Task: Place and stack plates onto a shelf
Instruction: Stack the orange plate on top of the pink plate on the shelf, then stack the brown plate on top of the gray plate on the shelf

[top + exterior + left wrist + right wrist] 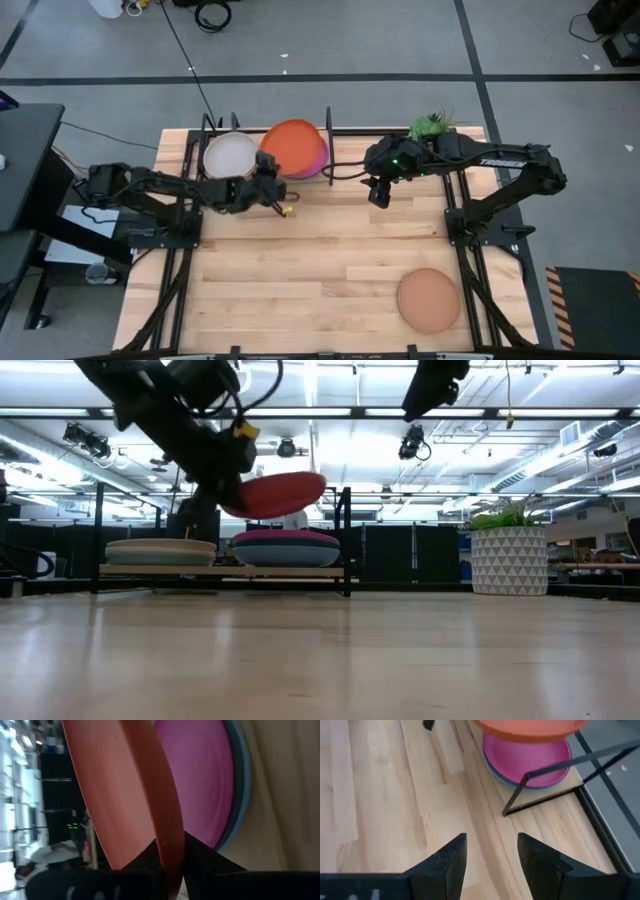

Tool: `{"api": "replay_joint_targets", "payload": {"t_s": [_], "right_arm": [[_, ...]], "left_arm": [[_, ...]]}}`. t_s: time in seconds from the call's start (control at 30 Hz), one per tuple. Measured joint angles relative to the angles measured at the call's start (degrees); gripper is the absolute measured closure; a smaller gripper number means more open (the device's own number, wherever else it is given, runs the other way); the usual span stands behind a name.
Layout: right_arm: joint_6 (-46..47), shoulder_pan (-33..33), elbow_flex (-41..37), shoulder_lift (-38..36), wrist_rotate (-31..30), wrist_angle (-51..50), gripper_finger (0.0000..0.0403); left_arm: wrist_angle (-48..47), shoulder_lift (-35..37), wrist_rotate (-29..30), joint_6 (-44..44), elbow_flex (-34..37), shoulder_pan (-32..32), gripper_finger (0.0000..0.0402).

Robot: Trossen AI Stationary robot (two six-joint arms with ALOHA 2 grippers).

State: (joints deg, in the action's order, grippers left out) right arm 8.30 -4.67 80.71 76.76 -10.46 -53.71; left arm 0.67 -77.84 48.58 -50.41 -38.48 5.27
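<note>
Two arms are working over the wooden table (300,260), both reaching toward the shelf (330,150) at its far edge. On the shelf's left half, a cream plate (230,155) is lying flat on a low stack. Just beside it, the left gripper (268,185) is clamping its fingers (200,857) on the near rim of the orange plate (293,146), holding it tilted in the air above the right-hand stack, where a pink plate (527,760) is sitting on top of a light blue plate (240,780). Farther right, the right gripper (490,855) is hanging above bare tabletop just in front of the shelf's right end, its fingers spread apart and holding nothing. Behind that arm, a potted plant (508,555) is standing at the table's far right. Well apart from everything, a tan plate (428,298) is resting near the front right corner.
</note>
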Motion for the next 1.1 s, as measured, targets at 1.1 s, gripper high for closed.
{"api": "replay_joint_targets", "payload": {"t_s": [1.1], "right_arm": [[-0.7,0.04,0.0,0.76,1.68,1.13,0.0221]], "left_arm": [[0.73,2.62,-34.26,6.9,-0.2,8.94,0.0244]]}}
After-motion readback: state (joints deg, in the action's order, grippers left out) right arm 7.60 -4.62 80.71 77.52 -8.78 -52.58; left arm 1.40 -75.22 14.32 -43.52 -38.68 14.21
